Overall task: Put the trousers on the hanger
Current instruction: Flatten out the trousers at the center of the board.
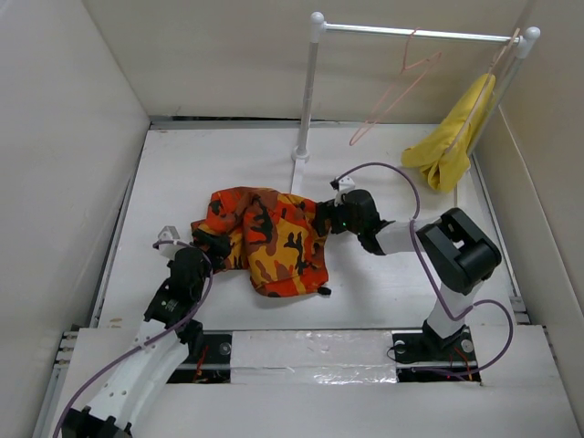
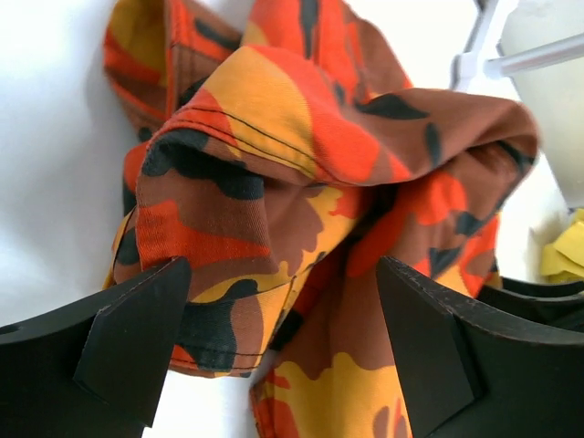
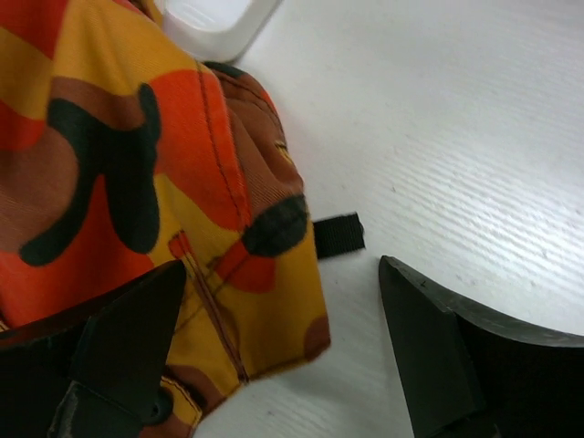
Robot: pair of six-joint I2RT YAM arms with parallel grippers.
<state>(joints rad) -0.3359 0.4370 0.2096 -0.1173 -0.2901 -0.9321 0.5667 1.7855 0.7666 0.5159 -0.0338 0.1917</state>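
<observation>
The left gripper [image 2: 283, 306] gapes wide around bunched trousers [image 2: 301, 155]; right gripper [image 3: 283, 315] wide over their edge. Hanger [image 1: 392, 91] hangs on the rail [image 1: 411, 33] at one o'clock.

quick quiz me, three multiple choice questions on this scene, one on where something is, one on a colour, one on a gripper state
1. Where is the thin salmon-pink wire hanger?
A. hanging on the white rail
B. lying flat on the table
C. held in the right gripper

2. What colour is the plain cloth draped at the rail's right end?
A. blue
B. yellow
C. green

3. How is the left gripper?
A. shut on the hanger
B. shut on nothing
C. open, with the camouflage-print fabric trousers between its fingers

Answers:
1 A, its hook sits over the rail.
2 B, it is plainly yellow.
3 C, the left wrist view shows a wide gap with fabric in it.
</observation>
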